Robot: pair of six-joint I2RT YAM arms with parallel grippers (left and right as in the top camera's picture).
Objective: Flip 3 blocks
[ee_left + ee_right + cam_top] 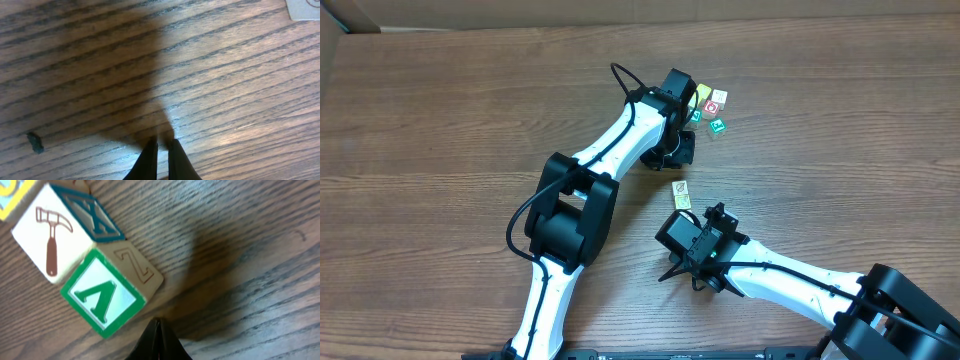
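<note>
A row of blocks (681,192) lies mid-table; its pale corner (304,9) shows top right in the left wrist view. My left gripper (162,144) is shut and empty, tips close to bare wood, well short of that row. More blocks cluster further back: a yellow one (704,92), a white red-marked one (719,99) and a green one (717,126). My right gripper (157,325) is shut and empty, just right of a green V block (102,297) with a carved Z side. Behind it sits a white hammer block (50,235) with a blue X side.
The arm reaching the cluster (620,135) crosses the table's middle from the lower left. The other arm (790,280) comes in from the lower right. A small dark speck (35,142) lies on the wood. Cardboard (350,15) borders the table's far edge.
</note>
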